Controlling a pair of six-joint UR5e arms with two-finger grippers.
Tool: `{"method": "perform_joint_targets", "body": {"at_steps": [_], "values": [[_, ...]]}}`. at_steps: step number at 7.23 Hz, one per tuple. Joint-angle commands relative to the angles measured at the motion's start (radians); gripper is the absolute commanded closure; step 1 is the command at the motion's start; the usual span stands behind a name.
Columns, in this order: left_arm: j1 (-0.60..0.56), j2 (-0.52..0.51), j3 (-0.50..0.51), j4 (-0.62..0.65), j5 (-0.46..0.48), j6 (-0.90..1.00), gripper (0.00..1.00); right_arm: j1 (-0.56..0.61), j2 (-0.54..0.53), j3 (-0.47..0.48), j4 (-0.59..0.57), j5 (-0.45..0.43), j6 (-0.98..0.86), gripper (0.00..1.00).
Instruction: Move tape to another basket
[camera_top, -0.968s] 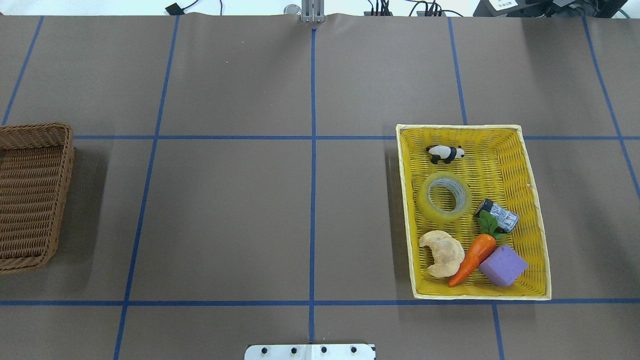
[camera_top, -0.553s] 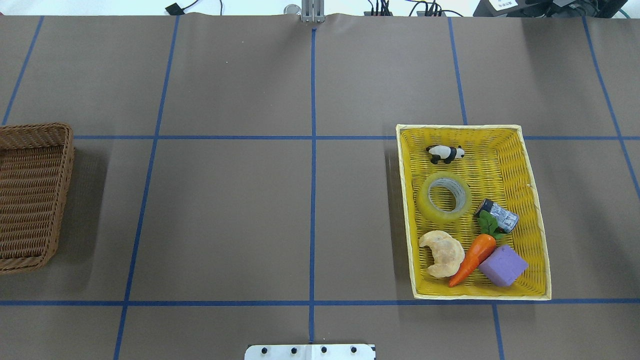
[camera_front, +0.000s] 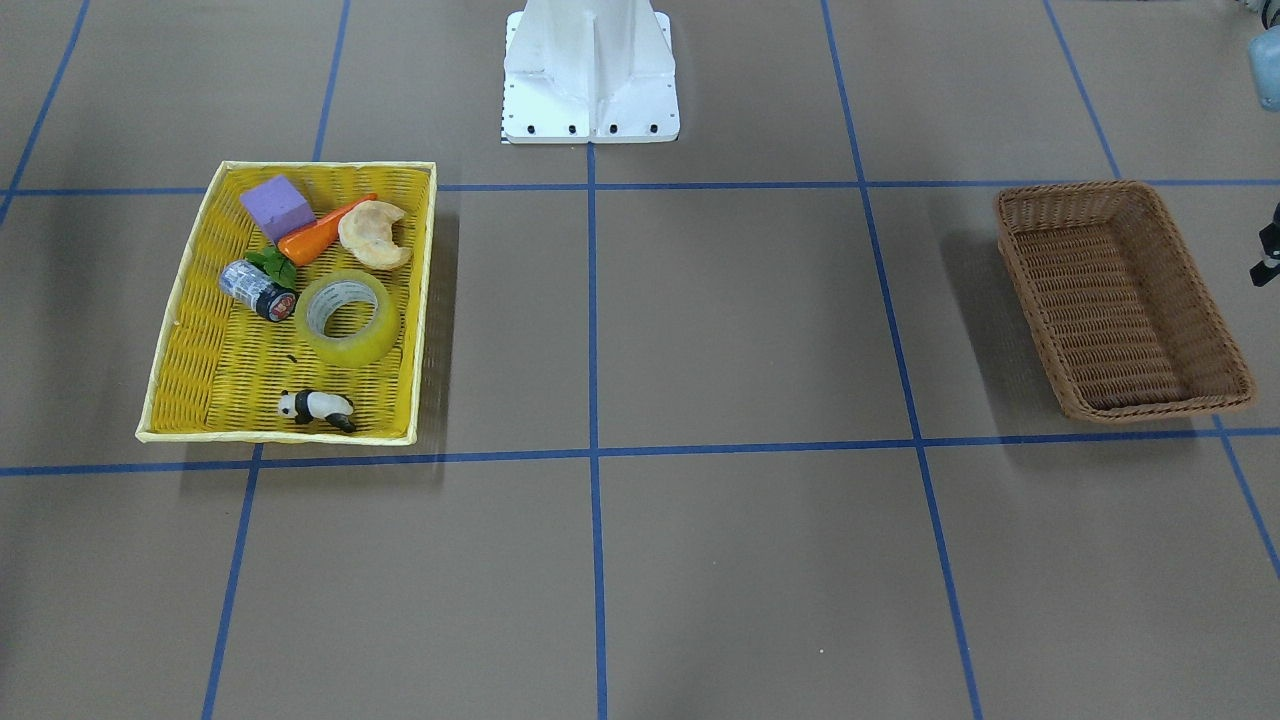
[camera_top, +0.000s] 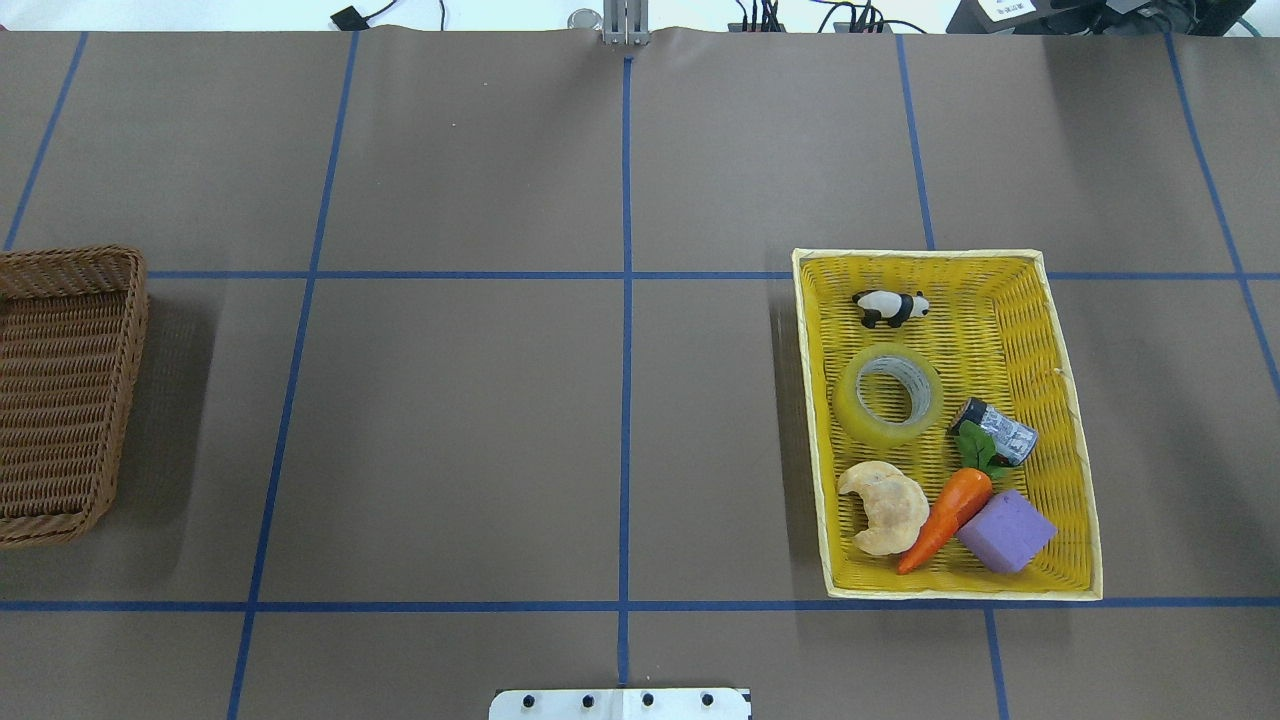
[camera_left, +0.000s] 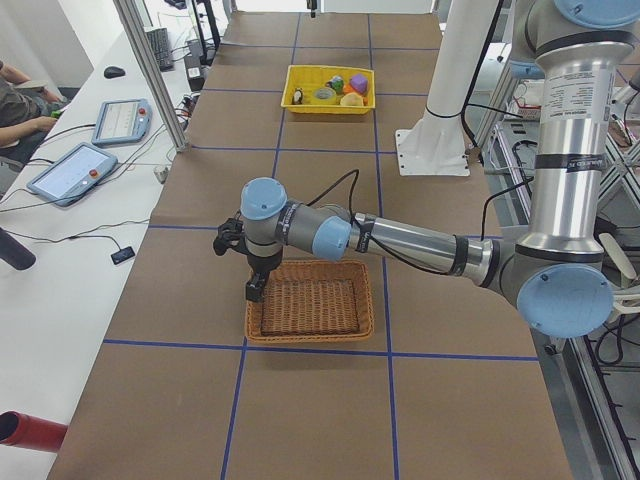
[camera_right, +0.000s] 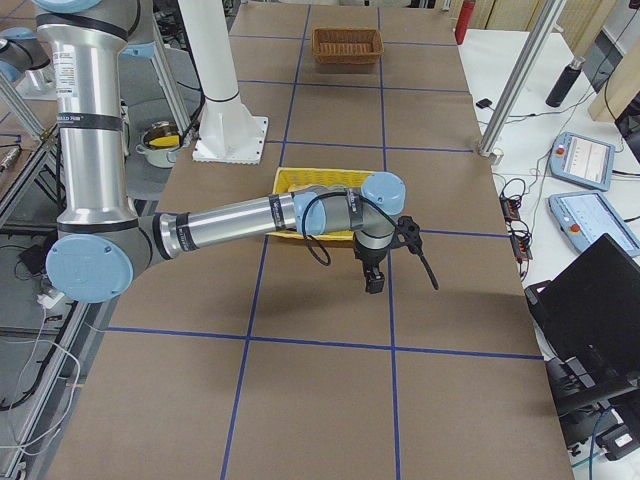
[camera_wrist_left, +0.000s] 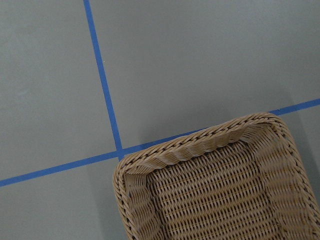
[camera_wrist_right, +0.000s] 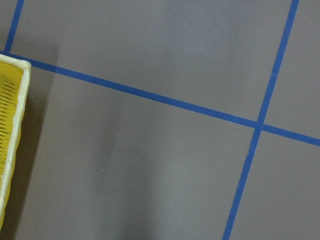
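Panda (camera_top: 890, 307), carrot (camera_top: 950, 515), perhaps a croissant (camera_top: 885, 505)

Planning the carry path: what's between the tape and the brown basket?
Overhead view: between the tape and the basket, only the yellow tray's wall, then bare table crossed by blue grid lines.

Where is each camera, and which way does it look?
Front: across the table, facing the robot's white base, tray and basket.
Overhead: behind the robot, looking down; base's edge; shares tray and tape with front.
Left side: table's end; left arm by the basket.
Right side: opposite end; right arm by the tray.
Left wrist: down at basket corner; no body.
Right wrist: down at tray edge; no body.
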Motion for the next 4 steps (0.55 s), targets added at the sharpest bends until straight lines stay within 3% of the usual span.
{"method": "perform_joint_targets", "body": {"at_steps": [1, 4], "values": [[0.005, -0.001, -0.006, 0.000, -0.001, -0.001, 0.02, -0.011, 0.000, -0.052, 0.106, 0.001, 0.002, 0.00], [0.003, 0.021, -0.044, 0.003, -0.001, -0.004, 0.02, -0.031, -0.006, -0.070, 0.177, 0.010, 0.003, 0.00]]}}
